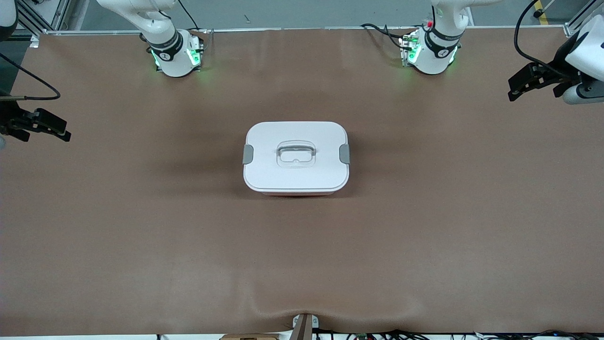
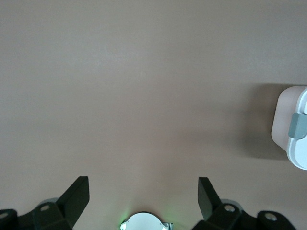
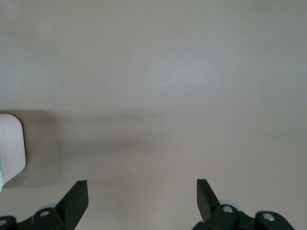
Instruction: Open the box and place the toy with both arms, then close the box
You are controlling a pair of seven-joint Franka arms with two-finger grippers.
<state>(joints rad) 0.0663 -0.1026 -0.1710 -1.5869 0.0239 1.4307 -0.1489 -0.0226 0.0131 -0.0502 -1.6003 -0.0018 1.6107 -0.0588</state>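
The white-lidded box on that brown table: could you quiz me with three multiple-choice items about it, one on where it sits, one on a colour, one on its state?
1. Where is the box?
A. mid-table, between both arms' ends
B. against the right arm's base
C. held up by a pincer

2. What colour are its side clips?
A. red
B. grey
C. black

3. What state is its lid in?
A. off, lying beside it
B. tilted half open
C. on, shut flat

Answers: 1 A, it rests on the table with both pincers away at the ends. 2 B, each clip shows grey against the white. 3 C, the lid covers the tub evenly.
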